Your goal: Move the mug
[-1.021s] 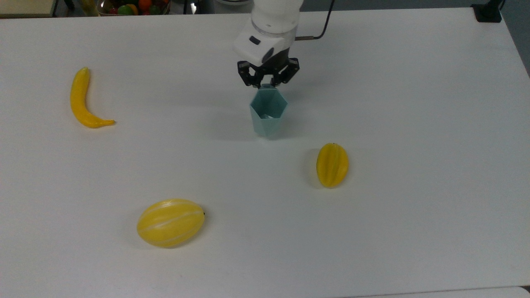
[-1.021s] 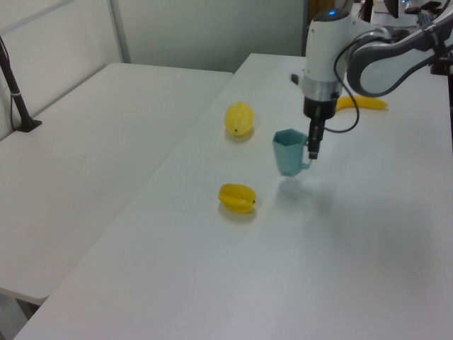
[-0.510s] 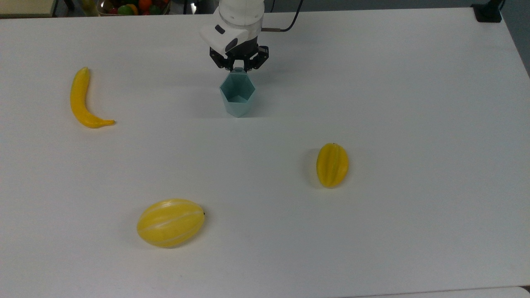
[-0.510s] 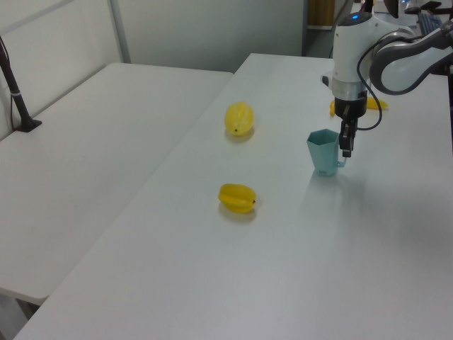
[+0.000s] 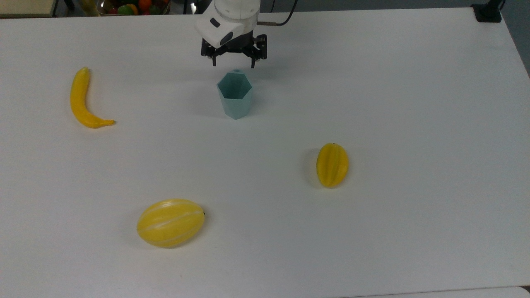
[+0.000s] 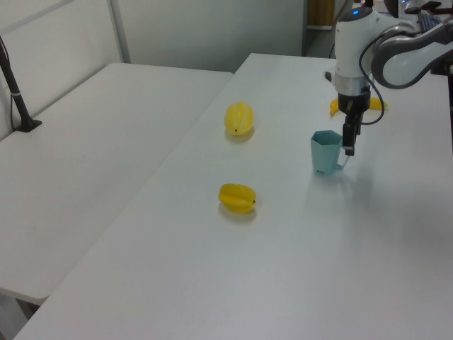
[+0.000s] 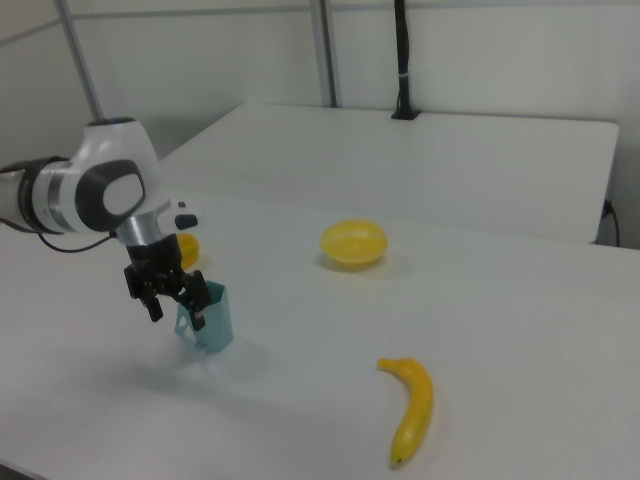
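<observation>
While your pincer hangs just past the mug's far rim in the top view, its two fingers are spread wide and hold nothing. One fingertip shows to the top view's left of the mug's small tab and the other to its right, both clear of it. You've got the mug standing upright on the white table, mouth up, in the far middle of the top view. In the left view the pincer sits at the mug's right edge, beside the loop at the rim. In the right view the pincer is against the mug's left side. Look to the top view's left and a banana lies well apart from the mug. A starfruit lies nearer you and to the right, and a round yellow melon lies nearest, left of centre.
</observation>
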You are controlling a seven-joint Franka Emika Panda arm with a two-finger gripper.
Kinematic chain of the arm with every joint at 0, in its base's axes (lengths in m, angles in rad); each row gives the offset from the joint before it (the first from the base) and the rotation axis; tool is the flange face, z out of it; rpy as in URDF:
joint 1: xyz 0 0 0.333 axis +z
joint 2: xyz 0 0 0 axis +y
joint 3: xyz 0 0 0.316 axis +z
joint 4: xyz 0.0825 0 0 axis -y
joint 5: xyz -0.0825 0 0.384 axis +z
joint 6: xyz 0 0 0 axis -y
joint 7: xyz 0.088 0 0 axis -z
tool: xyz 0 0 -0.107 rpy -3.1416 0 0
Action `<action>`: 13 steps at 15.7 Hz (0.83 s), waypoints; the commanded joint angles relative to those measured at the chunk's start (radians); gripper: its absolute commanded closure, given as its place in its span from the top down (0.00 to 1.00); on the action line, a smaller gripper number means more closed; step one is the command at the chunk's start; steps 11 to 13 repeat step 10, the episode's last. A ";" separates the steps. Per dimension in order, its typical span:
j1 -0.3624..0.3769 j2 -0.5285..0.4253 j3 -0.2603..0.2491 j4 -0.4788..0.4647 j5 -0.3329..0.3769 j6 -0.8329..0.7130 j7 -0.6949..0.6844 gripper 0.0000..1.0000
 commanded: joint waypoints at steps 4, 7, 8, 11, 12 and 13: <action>-0.002 -0.129 -0.031 0.227 0.027 -0.314 0.015 1.00; -0.002 -0.124 -0.078 0.337 0.073 -0.384 0.011 1.00; -0.002 -0.121 -0.087 0.358 0.078 -0.393 0.011 1.00; -0.002 -0.118 -0.092 0.368 0.078 -0.407 0.011 1.00; -0.002 -0.118 -0.092 0.368 0.078 -0.407 0.011 1.00; -0.002 -0.118 -0.092 0.368 0.078 -0.407 0.011 1.00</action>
